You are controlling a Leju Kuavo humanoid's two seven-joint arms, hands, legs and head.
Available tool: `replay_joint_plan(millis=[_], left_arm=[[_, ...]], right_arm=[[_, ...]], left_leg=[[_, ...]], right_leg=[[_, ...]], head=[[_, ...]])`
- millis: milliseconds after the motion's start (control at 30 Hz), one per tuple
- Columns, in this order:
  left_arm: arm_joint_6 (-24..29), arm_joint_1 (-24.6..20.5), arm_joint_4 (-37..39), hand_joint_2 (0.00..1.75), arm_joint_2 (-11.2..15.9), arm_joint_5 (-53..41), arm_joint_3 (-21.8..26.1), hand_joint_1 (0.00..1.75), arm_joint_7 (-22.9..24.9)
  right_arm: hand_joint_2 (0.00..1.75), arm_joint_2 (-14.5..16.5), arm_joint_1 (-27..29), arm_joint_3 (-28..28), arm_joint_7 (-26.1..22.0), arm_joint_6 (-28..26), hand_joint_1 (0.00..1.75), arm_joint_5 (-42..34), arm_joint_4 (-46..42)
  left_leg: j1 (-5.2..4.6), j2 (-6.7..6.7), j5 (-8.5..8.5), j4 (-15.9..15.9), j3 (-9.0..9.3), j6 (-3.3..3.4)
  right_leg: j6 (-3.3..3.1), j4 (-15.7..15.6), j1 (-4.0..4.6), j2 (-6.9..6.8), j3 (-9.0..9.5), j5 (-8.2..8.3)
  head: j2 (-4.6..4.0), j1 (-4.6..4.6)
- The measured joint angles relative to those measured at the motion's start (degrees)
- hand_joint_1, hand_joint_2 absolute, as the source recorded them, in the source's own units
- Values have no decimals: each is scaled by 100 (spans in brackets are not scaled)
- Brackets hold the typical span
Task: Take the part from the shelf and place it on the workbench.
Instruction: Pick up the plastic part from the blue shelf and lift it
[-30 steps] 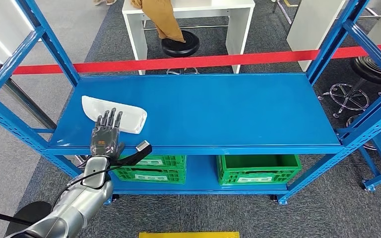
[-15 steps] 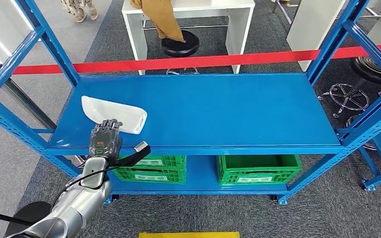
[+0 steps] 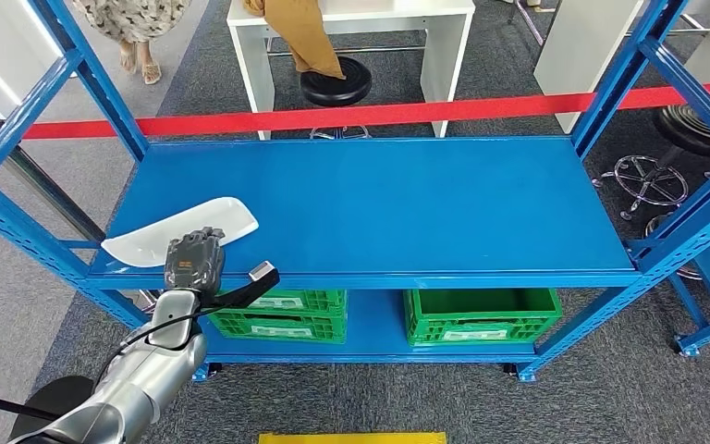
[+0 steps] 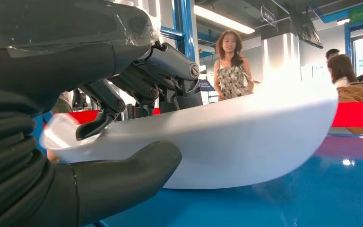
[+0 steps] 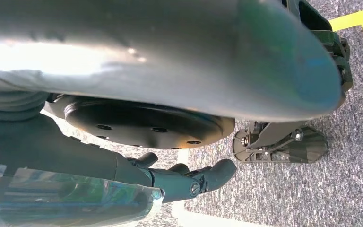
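While I watched the head view, my left hand had its fingers curled over the rim of the white part, with the thumb underneath, so the part was clamped between them. That part sat at the near-left corner of the blue shelf, tilted, its left end poking out past the shelf's edge. From the left wrist view I saw its far end lifted off the blue surface. My right hand hung over grey carpet, fingers curled in with nothing between them. Below the shelf stood three green crates. Beyond the shelf ran a red barrier tape, and behind that a white desk and a black stool.
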Motion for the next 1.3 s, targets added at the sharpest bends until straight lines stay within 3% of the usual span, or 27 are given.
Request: replay_joint_plan(millis=[400, 900, 967, 1100, 1300], left_arm=[[0, -1, 0, 175, -1, 1, 7, 156, 0], [129, -3, 15, 175, -2, 2, 75, 175, -18], [190, -12, 12, 175, 30, 2, -35, 175, 343], [224, -59, -52, 175, 225, 2, -737, 175, 1200], [233, -87, -138, 175, 362, 2, -1108, 175, 1108]], right_arm=[[0, 0, 0, -2, -1, 0, 0, -9, 0], [0, 0, 0, -6, -31, -13, 0, -59, 0], [0, 0, 0, -7, -36, -10, 0, -55, 0], [0, 0, -1, -7, -43, 5, 0, -14, 0], [0, 0, -3, -7, -92, 11, 0, 1, 0]], left_leg=[[0, 0, 0, 0, 0, 0], [0, 0, 0, 0, 0, 0], [0, 0, 0, 0, 0, 0], [0, -1, 0, 0, -1, 0], [0, 2, 0, 0, -1, 0]], right_leg=[[0, 0, 0, 0, 0, 0], [0, 0, 0, 0, 0, 0], [0, 0, 0, 0, 0, 0], [0, 0, 0, 0, -1, 0], [0, 1, 1, 1, -1, -1]], head=[[0, 0], [0, 1], [0, 1], [0, -1], [0, 1]])
